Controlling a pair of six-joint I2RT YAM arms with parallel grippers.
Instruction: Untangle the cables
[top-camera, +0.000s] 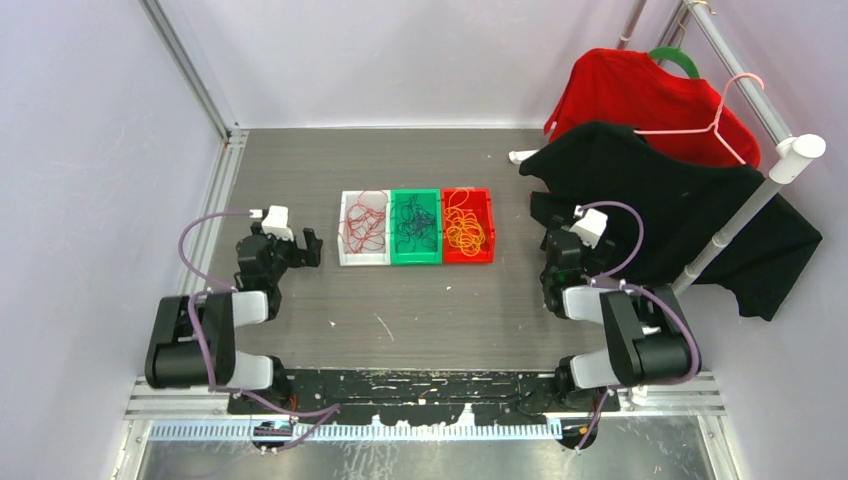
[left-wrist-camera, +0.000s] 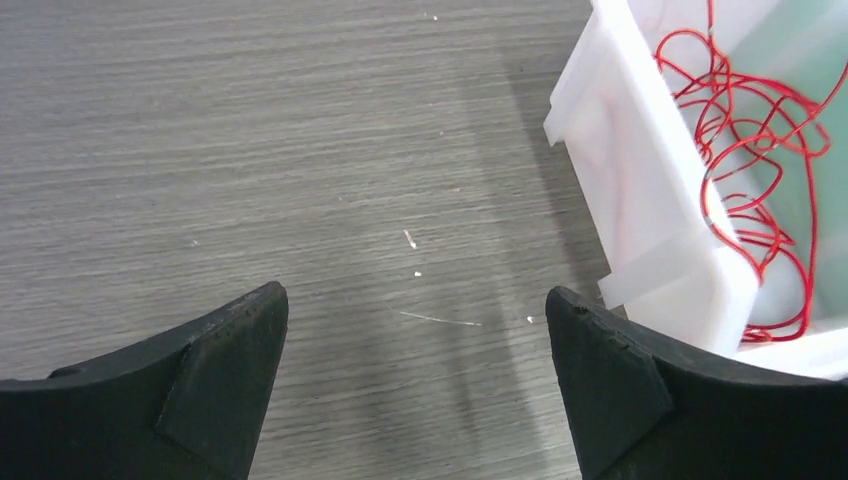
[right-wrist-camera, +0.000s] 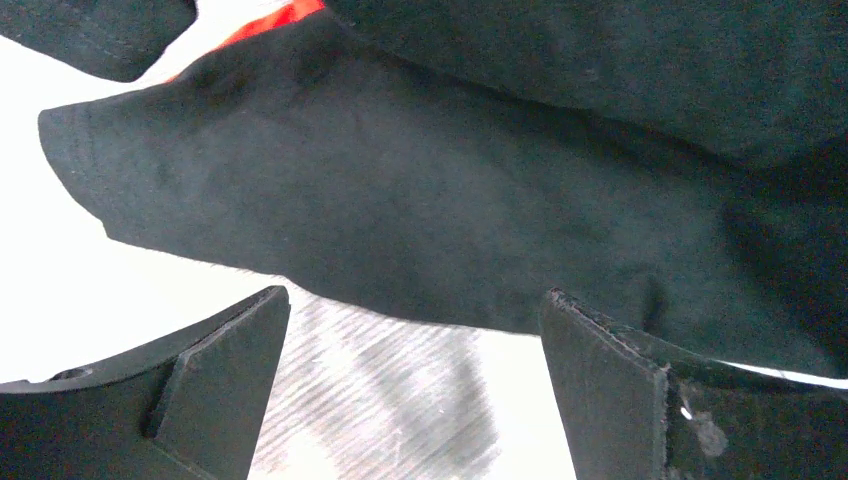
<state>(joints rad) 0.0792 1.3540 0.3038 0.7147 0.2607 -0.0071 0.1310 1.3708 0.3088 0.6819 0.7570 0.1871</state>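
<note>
Three bins stand touching in a row mid-table (top-camera: 420, 310): the green bin (top-camera: 415, 261) in the middle, a white bin (top-camera: 363, 261) on its left and a red bin (top-camera: 468, 259) on its right. Each holds one loose clump of the cables: dark cables (top-camera: 414, 225) in the green bin, red cables (top-camera: 365, 225) in the white, orange-yellow cables (top-camera: 465, 230) in the red.

Well to the right of the green bin a clothes rack (top-camera: 800, 152) carries two garments, a red garment (top-camera: 640, 95) and a black garment (top-camera: 680, 200), plus a green hanger (top-camera: 680, 60) and a pink hanger (top-camera: 725, 110).

The left gripper (left-wrist-camera: 416, 305) sits left of the green bin, just beside the white one, fingers spread wide over bare table, holding nothing. The right gripper (right-wrist-camera: 415, 300), right of the green bin, is also spread wide and empty. The black garment hangs right in front of it and fills most of its wrist view. A red sliver (right-wrist-camera: 270, 22) at the top may be the red garment. The left wrist view cuts the white bin off at the frame edge.
</note>
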